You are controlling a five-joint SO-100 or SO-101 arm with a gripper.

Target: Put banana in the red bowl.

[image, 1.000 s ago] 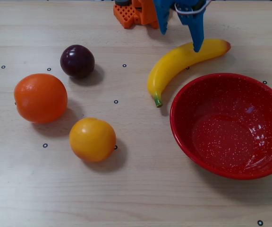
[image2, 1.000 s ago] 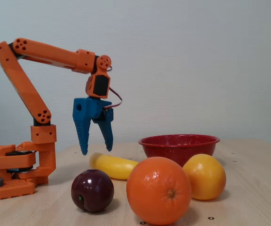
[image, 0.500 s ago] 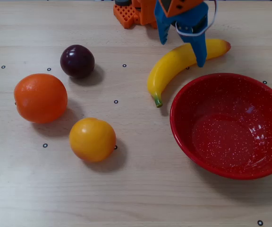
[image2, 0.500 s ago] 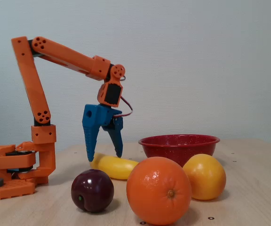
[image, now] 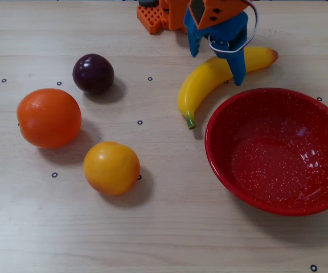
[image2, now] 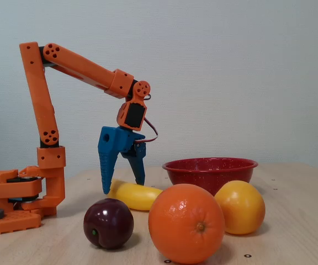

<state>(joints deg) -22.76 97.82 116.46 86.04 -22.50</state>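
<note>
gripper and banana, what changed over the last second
The gripper came down and reached further out from the base, its open blue fingers now straddling the banana around its middle; in the fixed view the fingertips hang level with the banana's top. Nothing has been gripped. The banana, red bowl, plum, orange and yellow-orange fruit have not moved.
</note>
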